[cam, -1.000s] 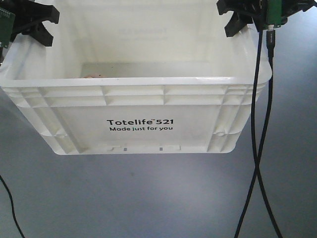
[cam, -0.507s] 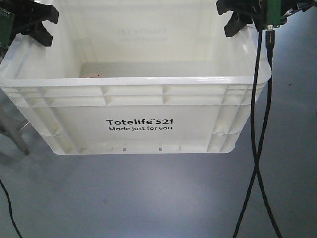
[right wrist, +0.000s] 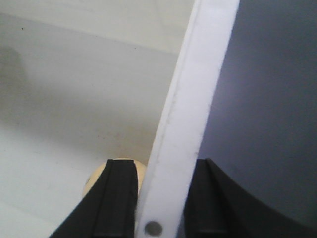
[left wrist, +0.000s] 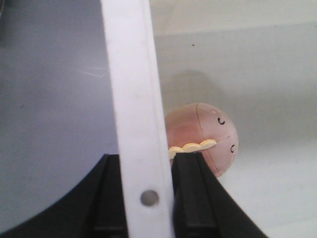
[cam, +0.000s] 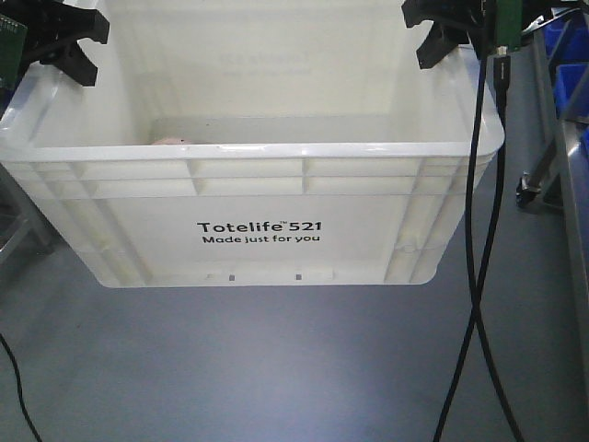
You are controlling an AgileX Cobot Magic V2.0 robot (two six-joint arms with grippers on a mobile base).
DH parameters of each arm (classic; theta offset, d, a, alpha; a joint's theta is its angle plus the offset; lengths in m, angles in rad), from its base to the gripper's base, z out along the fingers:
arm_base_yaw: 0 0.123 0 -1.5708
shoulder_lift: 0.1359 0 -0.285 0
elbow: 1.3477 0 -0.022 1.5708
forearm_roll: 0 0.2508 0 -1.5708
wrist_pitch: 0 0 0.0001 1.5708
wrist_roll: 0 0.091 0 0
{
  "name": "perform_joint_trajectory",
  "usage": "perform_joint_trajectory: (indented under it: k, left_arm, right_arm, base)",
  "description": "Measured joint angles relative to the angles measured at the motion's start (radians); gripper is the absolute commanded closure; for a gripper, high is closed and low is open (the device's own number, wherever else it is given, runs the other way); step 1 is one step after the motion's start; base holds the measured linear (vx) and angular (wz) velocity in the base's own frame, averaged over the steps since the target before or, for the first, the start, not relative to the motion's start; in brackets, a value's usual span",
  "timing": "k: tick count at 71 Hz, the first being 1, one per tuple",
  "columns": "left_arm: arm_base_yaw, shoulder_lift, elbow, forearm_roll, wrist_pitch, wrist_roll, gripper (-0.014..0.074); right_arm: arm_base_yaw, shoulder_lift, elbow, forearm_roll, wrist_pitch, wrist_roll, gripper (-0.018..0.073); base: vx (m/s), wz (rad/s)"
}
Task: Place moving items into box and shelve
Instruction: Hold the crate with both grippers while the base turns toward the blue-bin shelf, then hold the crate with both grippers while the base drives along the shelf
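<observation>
Left fingers [left wrist: 193, 198], right fingers [right wrist: 116, 198] clamp box [cam: 276, 189] walls, ball [left wrist: 205, 136] inside. Blue bins [cam: 569, 55] newly appear right: shelving approach likely underway.

Workshop: blue bins [cam: 572, 81], metal racking [cam: 541, 161].

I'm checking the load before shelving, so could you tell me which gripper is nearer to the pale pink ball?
Left. The left gripper clamps the box wall with the pale pink ball just inside beside it; the right gripper clamps the opposite wall.
</observation>
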Motion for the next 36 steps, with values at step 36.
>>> perform_joint_trajectory:
  k: [36]
  left_arm:
    - [0.0, 0.0, 0.0, -0.003, 0.0, 0.0, 0.0613]
  right_arm:
    - [0.0, 0.0, 0.0, -0.002, 0.0, 0.0, 0.0571]
  base:
    - [0.38, -0.36]
